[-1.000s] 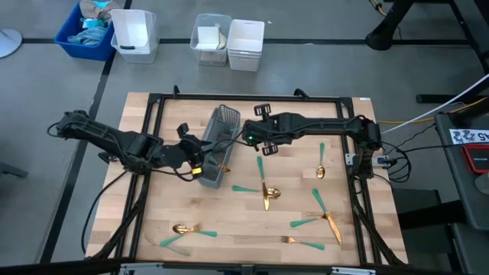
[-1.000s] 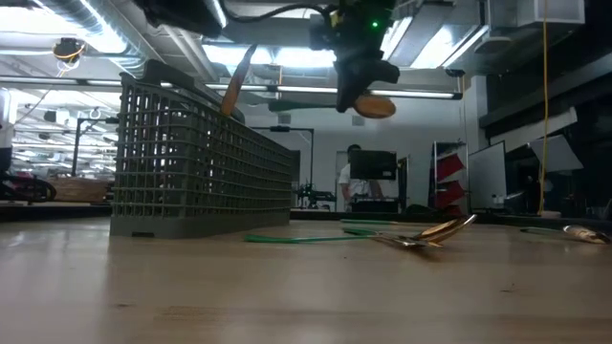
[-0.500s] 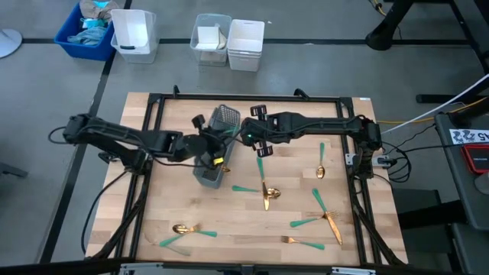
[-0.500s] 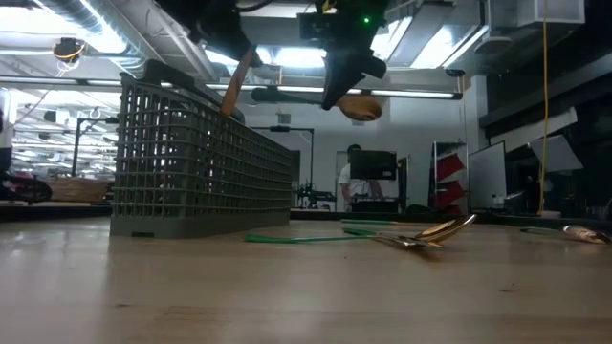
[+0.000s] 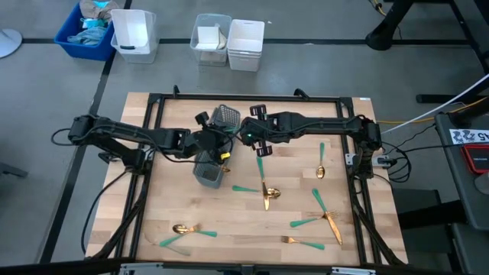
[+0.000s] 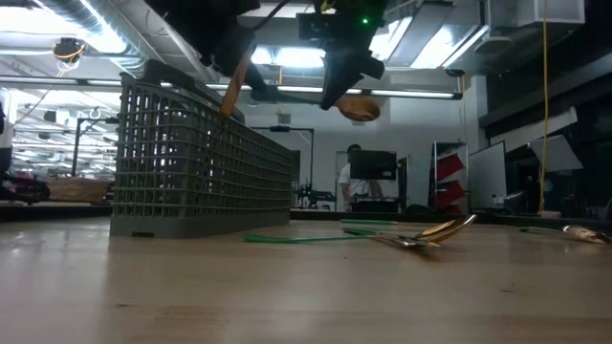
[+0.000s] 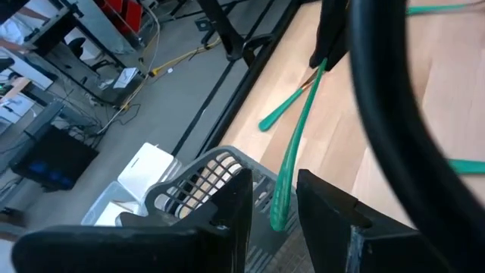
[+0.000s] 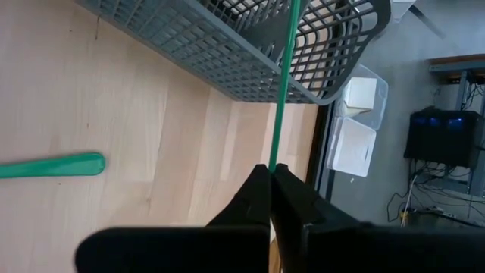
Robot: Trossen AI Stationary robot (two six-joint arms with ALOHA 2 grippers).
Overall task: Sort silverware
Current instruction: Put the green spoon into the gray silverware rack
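Observation:
My right gripper [image 8: 270,168] is shut on a spoon with a gold bowl [image 6: 359,108] and a slim teal handle [image 8: 284,76], held in the air beside the grey mesh caddy [image 5: 216,145]. The handle reaches out over the caddy's rim. My left gripper [image 7: 273,197] is open above the caddy. Its fingers stand on either side of the handle's free end [image 7: 277,216], with a gap showing on both sides. One gold-tipped piece [image 6: 234,84] stands tilted in the caddy, leaning on the rim. My right gripper pinches the spoon's teal handle [image 8: 274,155] between its two fingertips, close to the bowl end. The fingers slant down from the table's right side and lie along the handle. The spoon is lifted clear, its handle pointing away past the fingertips over the caddy.
More silverware lies loose on the wooden table [image 5: 359,229]: a pair at the centre [image 5: 265,191], a spoon at the right [image 5: 321,164], crossed pieces [image 5: 325,215], a fork near the front [image 5: 302,243], a spoon front left [image 5: 183,229]. Bins [image 5: 244,42] stand beyond the far edge.
My left gripper has moved toward the table's far edge and right, sinking a little and rolling, from beside the caddy's near end to over the caddy at the spoon handle's free end. My right gripper has stayed in place with the spoon, tipping slightly.

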